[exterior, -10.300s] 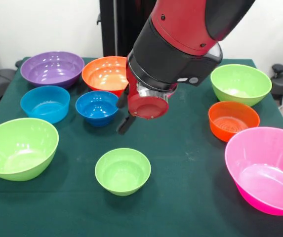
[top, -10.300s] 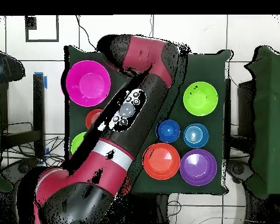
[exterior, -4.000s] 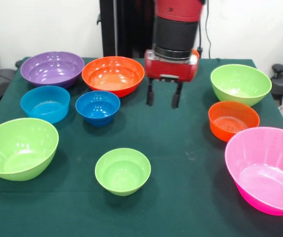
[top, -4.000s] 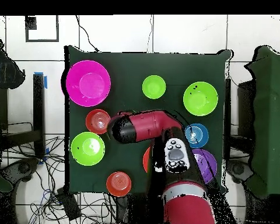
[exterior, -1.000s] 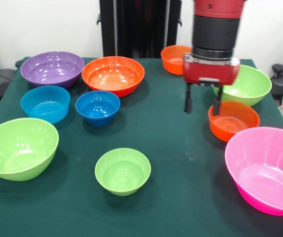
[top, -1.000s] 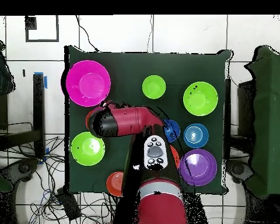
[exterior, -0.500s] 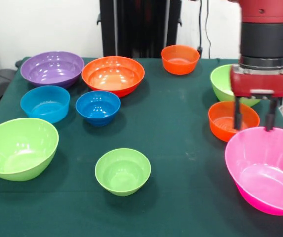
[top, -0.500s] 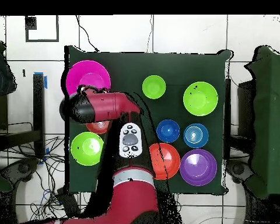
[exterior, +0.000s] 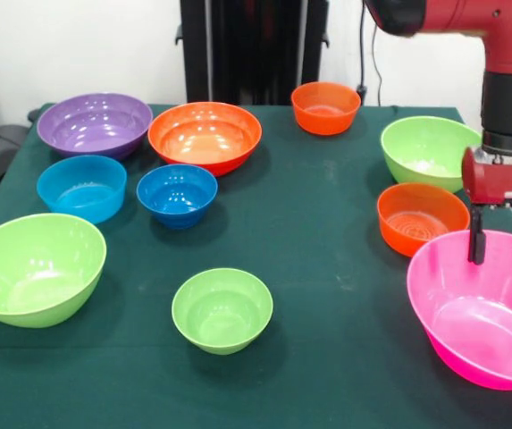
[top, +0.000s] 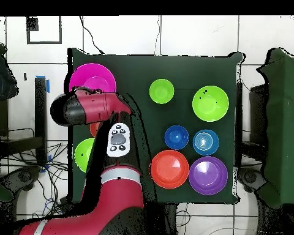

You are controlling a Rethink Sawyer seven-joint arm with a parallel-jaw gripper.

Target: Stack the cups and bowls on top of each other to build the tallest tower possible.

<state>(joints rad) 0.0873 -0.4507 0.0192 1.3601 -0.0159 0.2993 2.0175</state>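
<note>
Claw open, two fingers spread, hanging over the far rim of the big pink bowl at the near right of the tabletop. Nothing gripped. No bowls stacked: small orange bowl just beyond the pink one, lime green bowl farther back, small green bowl near centre, purple bowl far left.
</note>
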